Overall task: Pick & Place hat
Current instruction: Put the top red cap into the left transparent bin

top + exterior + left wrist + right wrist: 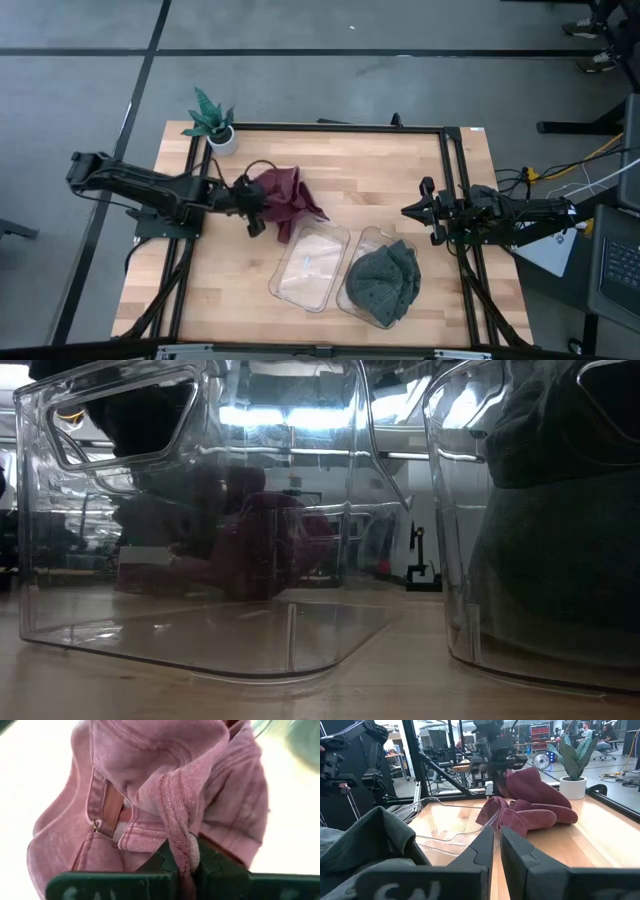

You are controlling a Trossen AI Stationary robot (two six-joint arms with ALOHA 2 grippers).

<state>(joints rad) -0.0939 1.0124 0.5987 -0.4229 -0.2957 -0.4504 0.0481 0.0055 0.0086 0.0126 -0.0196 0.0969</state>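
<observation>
While tool-pinched, hat beside bin.

Maroon hat, dark green hat — clear bins, pale wood table

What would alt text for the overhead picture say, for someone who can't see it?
The left gripper is shut on a maroon hat beside an empty clear bin. A second clear bin holds a dark green hat; the right gripper waits nearby.
</observation>
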